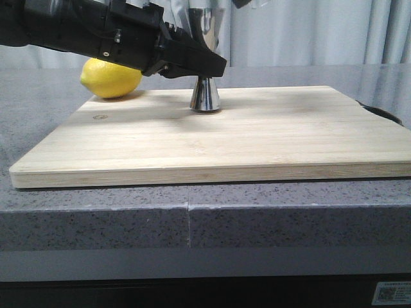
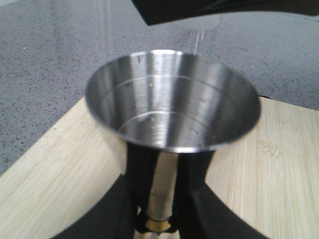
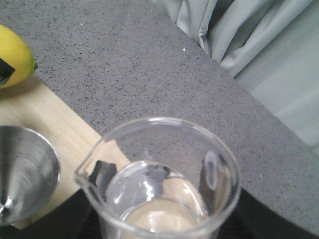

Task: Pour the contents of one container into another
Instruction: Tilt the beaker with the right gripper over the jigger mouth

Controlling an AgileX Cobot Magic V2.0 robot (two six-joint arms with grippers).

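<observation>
My left gripper point(image 1: 209, 64) is clamped on the steel jigger point(image 1: 205, 95), standing upright on the cutting board point(image 1: 257, 138) at upper centre, right of the lemon point(image 1: 110, 78). My right gripper holds the glass cup point(image 3: 162, 181) above the jigger's rim.

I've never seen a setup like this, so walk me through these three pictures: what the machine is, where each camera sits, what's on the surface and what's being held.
This is a robot with two arms, each ending in a grasping tool. One picture looks forward over the grey counter; the other two come from cameras on the wrists. A wooden cutting board lies on the counter, with a lemon at its far left corner. The left tool grips a shiny steel jigger at its narrow waist; the jigger stands on the board. The right wrist camera looks down into a clear glass cup held by the right tool, beside the jigger's open bowl. The right tool itself is barely visible.
</observation>
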